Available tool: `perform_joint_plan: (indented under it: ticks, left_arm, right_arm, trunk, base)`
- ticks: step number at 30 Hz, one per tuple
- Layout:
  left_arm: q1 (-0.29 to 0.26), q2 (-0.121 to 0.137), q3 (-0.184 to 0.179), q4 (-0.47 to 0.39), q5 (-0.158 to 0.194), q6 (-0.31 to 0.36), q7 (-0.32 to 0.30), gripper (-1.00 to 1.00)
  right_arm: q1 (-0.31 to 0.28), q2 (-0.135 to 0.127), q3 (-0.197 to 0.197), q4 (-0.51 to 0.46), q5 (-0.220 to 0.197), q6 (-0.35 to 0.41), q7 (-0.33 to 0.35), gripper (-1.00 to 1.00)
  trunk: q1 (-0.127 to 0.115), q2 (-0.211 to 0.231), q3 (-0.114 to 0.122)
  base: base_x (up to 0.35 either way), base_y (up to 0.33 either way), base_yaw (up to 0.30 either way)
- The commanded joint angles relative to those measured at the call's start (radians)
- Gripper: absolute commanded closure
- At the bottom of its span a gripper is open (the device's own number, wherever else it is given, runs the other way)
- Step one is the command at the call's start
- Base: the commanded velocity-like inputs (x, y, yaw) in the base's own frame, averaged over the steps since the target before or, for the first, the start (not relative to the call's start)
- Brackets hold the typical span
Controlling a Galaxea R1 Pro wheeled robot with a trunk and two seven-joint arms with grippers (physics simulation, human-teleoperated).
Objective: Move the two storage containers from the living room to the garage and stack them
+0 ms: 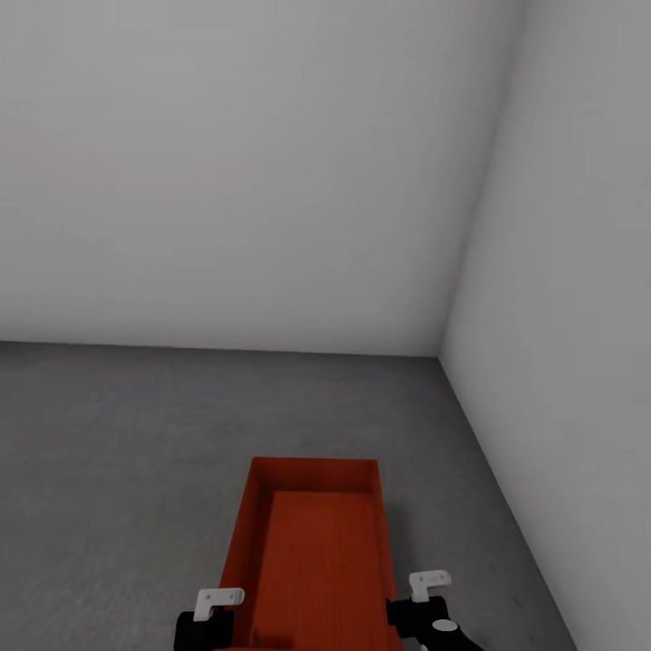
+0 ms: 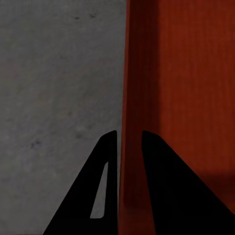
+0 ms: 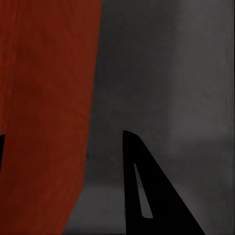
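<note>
An orange-red storage container (image 1: pixel 316 561) is seen at six o'clock over the grey concrete floor (image 1: pixel 117 470), near a wall corner. Its left wall is pinched by the left gripper (image 2: pixel 129 142); the right gripper (image 3: pixel 63 142) straddles its right wall, grip unclear.

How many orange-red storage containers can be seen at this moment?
1. The storage container is held between the left gripper and the right gripper, above the grey concrete floor near a wall corner. A second container nested beneath it cannot be ruled out.
</note>
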Motion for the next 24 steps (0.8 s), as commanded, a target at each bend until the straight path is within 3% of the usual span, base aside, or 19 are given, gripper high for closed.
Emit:
perform_joint_plan:
  ticks: [1, 8, 24]
  left_arm:
    - [0.000, 0.001, 0.005, -0.001, -0.001, -0.003, 0.015, 1.00]
    - [0.000, 0.001, 0.005, -0.001, -0.001, -0.003, 0.015, 1.00]
    - [0.000, 0.001, 0.005, -0.001, -0.001, -0.003, 0.015, 1.00]
  right_arm:
    - [-0.001, 0.000, 0.004, 0.002, 0.004, -0.002, -0.011, 1.00]
    - [-0.001, 0.000, 0.004, 0.002, 0.004, -0.002, -0.011, 1.00]
    - [-0.001, 0.000, 0.004, 0.002, 0.004, -0.002, -0.011, 1.00]
  trunk:
    - [0.000, 0.000, -0.001]
    - [0.000, 0.000, 0.000]
    - [0.000, 0.000, 0.000]
  base:
    - [0.000, 0.000, -0.204]
    - [0.126, 0.000, -0.069]
    - [0.332, 0.000, -0.003]
